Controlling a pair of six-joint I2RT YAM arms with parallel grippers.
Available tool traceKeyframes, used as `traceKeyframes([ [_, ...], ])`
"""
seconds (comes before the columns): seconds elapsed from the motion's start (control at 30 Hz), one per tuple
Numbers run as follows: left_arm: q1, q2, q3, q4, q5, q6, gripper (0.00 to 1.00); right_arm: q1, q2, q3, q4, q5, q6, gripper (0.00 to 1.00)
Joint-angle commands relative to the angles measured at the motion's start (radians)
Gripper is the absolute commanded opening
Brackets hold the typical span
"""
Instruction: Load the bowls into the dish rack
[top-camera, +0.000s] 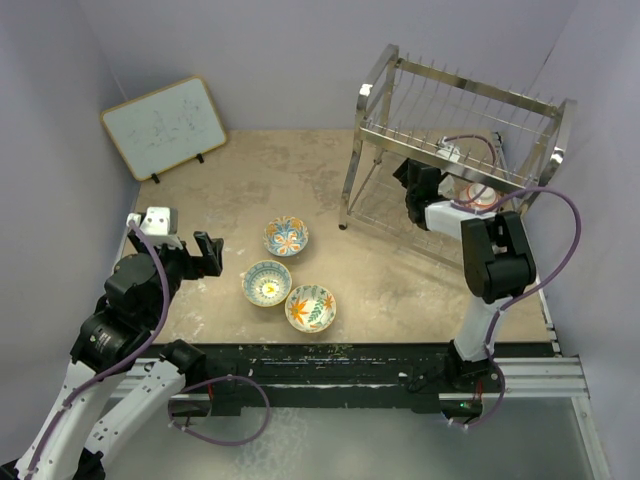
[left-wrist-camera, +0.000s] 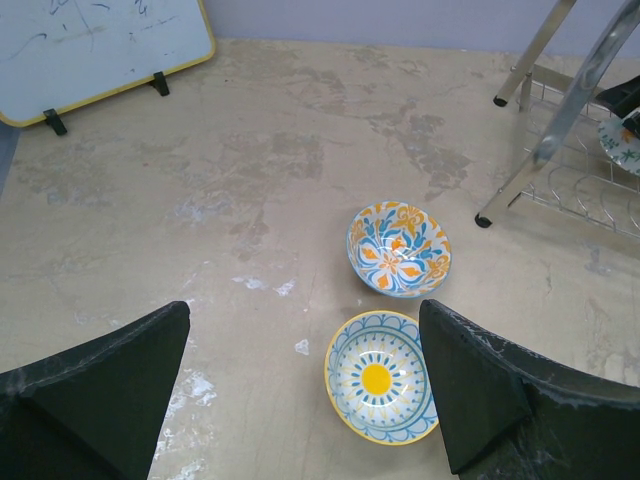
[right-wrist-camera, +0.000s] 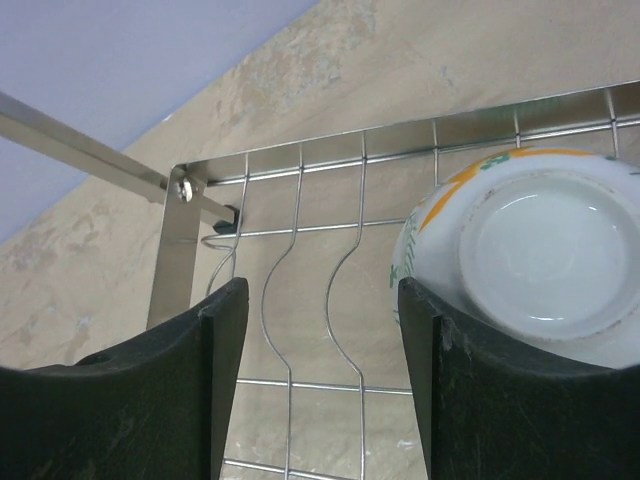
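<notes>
Three bowls sit on the table: a blue-orange floral one (top-camera: 286, 236), one with a yellow centre (top-camera: 267, 283) and a green-orange one (top-camera: 311, 307). Another bowl (top-camera: 480, 196) rests in the lower tier of the metal dish rack (top-camera: 460, 110). In the right wrist view this bowl (right-wrist-camera: 530, 255) shows its cream underside. My right gripper (right-wrist-camera: 320, 290) is open and empty over the rack's wire floor (right-wrist-camera: 300, 230), with the bowl just outside its right finger. My left gripper (left-wrist-camera: 305, 312) is open and empty above the table, left of the yellow-centred bowl (left-wrist-camera: 382, 376) and the floral bowl (left-wrist-camera: 399, 248).
A wood-framed whiteboard (top-camera: 165, 125) stands at the back left and also shows in the left wrist view (left-wrist-camera: 90, 45). The rack's legs (left-wrist-camera: 530, 170) stand at the right of the left wrist view. Purple walls enclose the table.
</notes>
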Motion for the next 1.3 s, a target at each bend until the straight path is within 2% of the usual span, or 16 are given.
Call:
traceKeyframes([
  [0.0,-0.005,0.01,0.001,0.06,-0.005,0.007,0.99,-0.017,-0.062,0.013,-0.014,0.104,-0.009,0.64],
  [0.3,-0.004,0.002,0.0,0.055,-0.012,0.006,0.99,-0.024,-0.033,0.023,0.086,0.021,-0.122,0.65],
  [0.43,-0.004,0.002,-0.001,0.055,-0.012,0.004,0.99,-0.022,-0.071,-0.016,0.153,-0.108,-0.191,0.65],
  [0.6,-0.004,0.001,-0.001,0.056,-0.009,0.001,0.99,0.012,-0.137,-0.053,0.136,-0.213,-0.2,0.69],
  [0.8,-0.004,0.002,0.0,0.057,-0.003,-0.004,0.99,0.079,-0.214,-0.155,0.129,-0.217,-0.177,0.71],
  [0.93,-0.005,-0.003,0.002,0.05,-0.008,-0.01,0.99,0.147,-0.271,-0.207,0.066,-0.208,-0.16,0.71],
  [1.27,-0.004,-0.004,0.011,0.033,-0.005,-0.021,0.99,0.356,-0.532,-0.427,-0.037,-0.246,-0.106,0.71],
])
